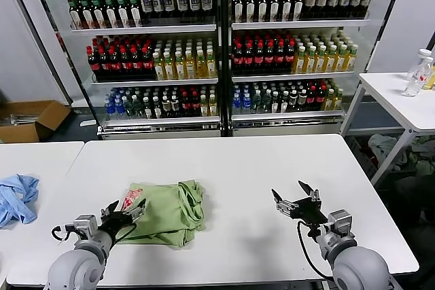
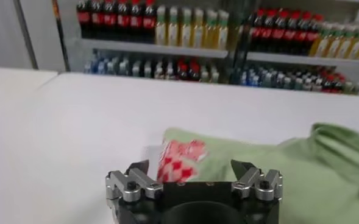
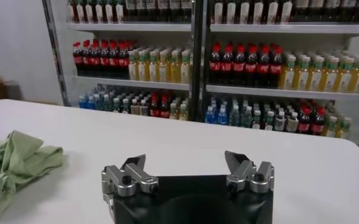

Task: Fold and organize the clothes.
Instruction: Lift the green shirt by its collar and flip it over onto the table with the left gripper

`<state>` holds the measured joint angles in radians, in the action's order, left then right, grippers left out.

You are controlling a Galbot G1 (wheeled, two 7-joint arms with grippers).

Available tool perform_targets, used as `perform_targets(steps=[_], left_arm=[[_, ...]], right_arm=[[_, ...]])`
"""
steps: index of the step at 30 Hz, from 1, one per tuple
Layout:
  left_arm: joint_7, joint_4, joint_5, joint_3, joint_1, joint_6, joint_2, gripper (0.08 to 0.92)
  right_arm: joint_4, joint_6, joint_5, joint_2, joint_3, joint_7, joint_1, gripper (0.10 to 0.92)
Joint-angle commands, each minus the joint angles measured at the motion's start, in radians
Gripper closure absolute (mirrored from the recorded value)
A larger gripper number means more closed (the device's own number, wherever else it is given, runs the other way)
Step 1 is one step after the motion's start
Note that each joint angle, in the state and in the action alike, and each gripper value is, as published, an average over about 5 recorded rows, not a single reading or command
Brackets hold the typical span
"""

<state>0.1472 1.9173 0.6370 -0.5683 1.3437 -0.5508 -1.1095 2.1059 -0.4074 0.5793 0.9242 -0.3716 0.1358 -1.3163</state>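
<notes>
green polo shirt (image 1: 166, 212) bunched mid-table, bare table (image 1: 272, 161) right of it, blue garment (image 1: 17, 197) well left

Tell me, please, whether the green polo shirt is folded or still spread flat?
Folded, roughly: the green polo shirt lies as a compact bundle with layers bunched along one edge and its red-and-white patch on top, not spread flat.

White table (image 1: 258, 161) bearing folded green shirt (image 1: 170, 212)

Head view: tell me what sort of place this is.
Probably a robot test lab staged like a shop, not a home. Glass-door coolers packed with bottled drinks line the back, plain white tables stand in front, and a green polo shirt lies out as practice material, with a cardboard box on the floor.
</notes>
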Motion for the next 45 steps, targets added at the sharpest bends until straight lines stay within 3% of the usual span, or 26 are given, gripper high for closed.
perform_targets(steps=[1,7,21,28,33,39,42,45], left_arm=[[-0.12,-0.096,0.12,-0.041,0.01,-0.023,-0.003,0.178],[-0.166,-0.084,0.186,-0.043,0.012,-0.013,-0.016,0.28],[-0.196,-0.18,0.52,-0.126,-0.031,-0.017,-0.043,0.704],[-0.192,-0.154,0.593,-0.219,-0.043,-0.025,-0.045,0.88],[-0.162,-0.096,0.54,-0.417,0.009,-0.017,0.026,0.894],[-0.174,-0.037,0.343,-0.703,0.093,0.0,0.213,0.894],[-0.18,-0.001,0.241,-0.756,0.1,-0.004,0.302,0.894],[-0.173,0.108,0.128,-0.692,0.102,-0.006,0.322,0.894]], right_arm=[[-0.004,0.005,-0.002,0.002,-0.001,0.002,0.008,0.203],[-0.015,0.009,0.001,0.0,0.0,0.003,0.021,0.203],[-0.016,0.014,0.001,0.004,0.019,0.006,0.021,0.203],[-0.026,0.023,0.008,-0.018,0.023,0.005,0.028,0.203],[-0.032,0.023,0.016,-0.02,0.043,0.006,0.065,0.203],[-0.038,0.03,0.022,-0.022,0.071,0.002,0.106,0.203],[-0.034,0.038,0.018,-0.022,0.082,-0.001,0.11,0.203],[-0.023,0.04,0.012,-0.02,0.089,-0.002,0.113,0.203]])
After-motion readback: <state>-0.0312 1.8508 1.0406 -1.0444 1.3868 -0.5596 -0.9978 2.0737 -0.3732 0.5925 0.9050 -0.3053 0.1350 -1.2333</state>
